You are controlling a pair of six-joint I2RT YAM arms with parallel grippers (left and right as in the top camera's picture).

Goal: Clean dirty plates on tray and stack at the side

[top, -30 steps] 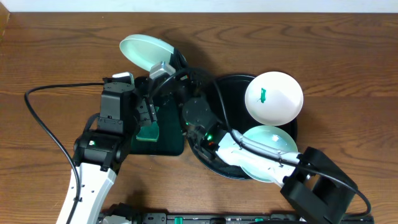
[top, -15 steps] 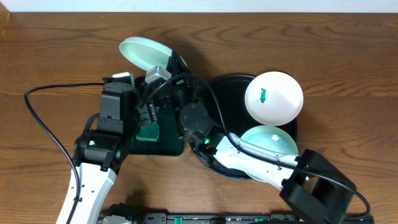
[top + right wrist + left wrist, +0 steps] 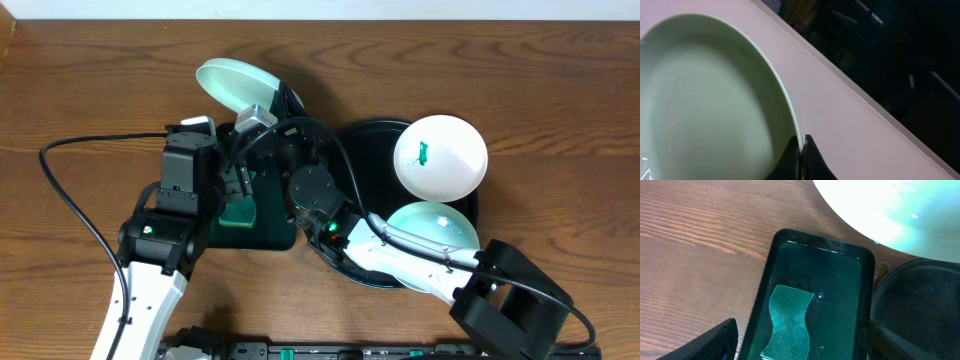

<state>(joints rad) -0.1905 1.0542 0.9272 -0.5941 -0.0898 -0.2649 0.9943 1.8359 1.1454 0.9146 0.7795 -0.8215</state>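
Firmly clamped on the rim of one mint plate (image 3: 235,80): the right end effector (image 3: 801,150), fingertips closed with the thin edge between them. Plate tilted up on edge, reaching out beyond those fingertips toward the far-left, over the bare wooden tabletop (image 3: 80,90). Pale inner face turned toward the wrist camera.

Back behind that end effector, along its arm: the round black tray (image 3: 365,135), with the other two plates inside. White plate (image 3: 440,157) at the tray's far right, flat, with a small green smear at centre. Second mint plate (image 3: 432,225) just nearer, overlapped by the white one's edge and partly hidden under the right arm (image 3: 400,250).

Spread wide and grasping nothing: the left end effector (image 3: 799,327), hanging over the rectangular black tray (image 3: 815,250). Directly below, between its fingers, a green sponge (image 3: 787,325) with wavy sides, lying flat on the wet-looking tray floor. Just beyond its fingers, the raised mint plate's lower rim.
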